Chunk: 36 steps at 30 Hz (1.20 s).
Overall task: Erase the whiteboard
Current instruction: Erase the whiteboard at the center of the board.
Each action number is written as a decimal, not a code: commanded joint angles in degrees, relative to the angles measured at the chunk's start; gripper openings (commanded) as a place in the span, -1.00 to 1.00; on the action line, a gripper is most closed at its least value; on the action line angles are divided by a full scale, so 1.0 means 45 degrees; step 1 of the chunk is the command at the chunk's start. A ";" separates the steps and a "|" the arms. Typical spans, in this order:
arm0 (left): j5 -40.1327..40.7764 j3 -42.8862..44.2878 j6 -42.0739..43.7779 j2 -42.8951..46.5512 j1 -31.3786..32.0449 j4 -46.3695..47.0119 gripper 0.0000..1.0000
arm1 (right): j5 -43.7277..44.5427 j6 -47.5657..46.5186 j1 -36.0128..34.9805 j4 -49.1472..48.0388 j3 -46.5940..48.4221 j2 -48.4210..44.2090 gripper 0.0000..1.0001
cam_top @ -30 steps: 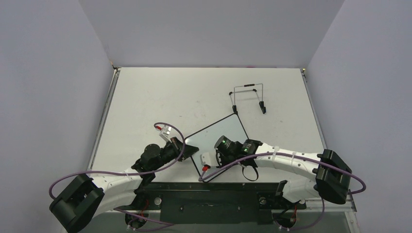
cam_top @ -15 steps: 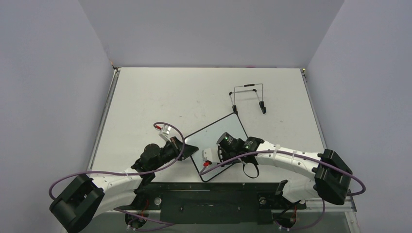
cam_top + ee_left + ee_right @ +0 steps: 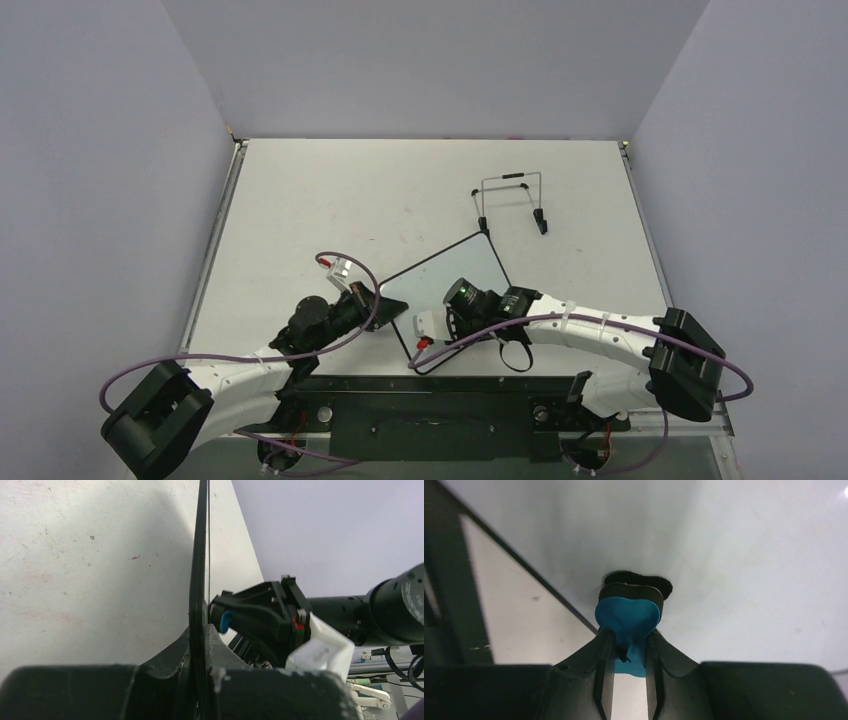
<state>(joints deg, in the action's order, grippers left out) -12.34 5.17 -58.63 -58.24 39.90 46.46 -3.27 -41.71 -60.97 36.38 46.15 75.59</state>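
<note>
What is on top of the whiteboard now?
A blue eraser, clamped in the right gripper, sits with its black pad on the whiteboard. The surface under the pad and gripper is covered, so any writing there cannot be seen.

We find the whiteboard [image 3: 445, 278] held askew above the table [image 3: 400, 190] near its front edge, between the two arms. The left gripper [image 3: 388, 308] grips the board's left edge. The right gripper [image 3: 437, 322] stands over the board's near half, holding the eraser [image 3: 626, 615] against its surface. Behind and to the right, the wire stand [image 3: 511, 202] lies apart.
</note>
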 commanded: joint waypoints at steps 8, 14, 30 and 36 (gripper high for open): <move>-0.0394 0.0282 -0.0215 0.0439 -0.0045 0.1903 -1.00 | 0.1021 0.0155 0.0767 -0.0412 -0.0259 -0.0039 -1.00; -0.0359 0.0193 -0.0204 0.0585 -0.0112 0.1828 -1.00 | -0.0444 -0.0968 -0.0759 0.0525 -0.0676 -0.0212 -1.00; -0.0569 0.0335 -0.0271 0.0200 -0.0154 0.2083 -1.00 | 0.0470 0.0414 0.1183 -0.0636 -0.0076 0.0089 -1.00; -0.0548 0.0327 -0.0270 0.0217 -0.0155 0.2076 -1.00 | -0.0013 0.0074 0.0291 -0.0429 -0.0307 -0.0187 -1.00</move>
<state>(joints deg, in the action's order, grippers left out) -12.34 4.75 -58.15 -57.95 39.00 46.78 -1.34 -40.77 -59.02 35.22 44.86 75.37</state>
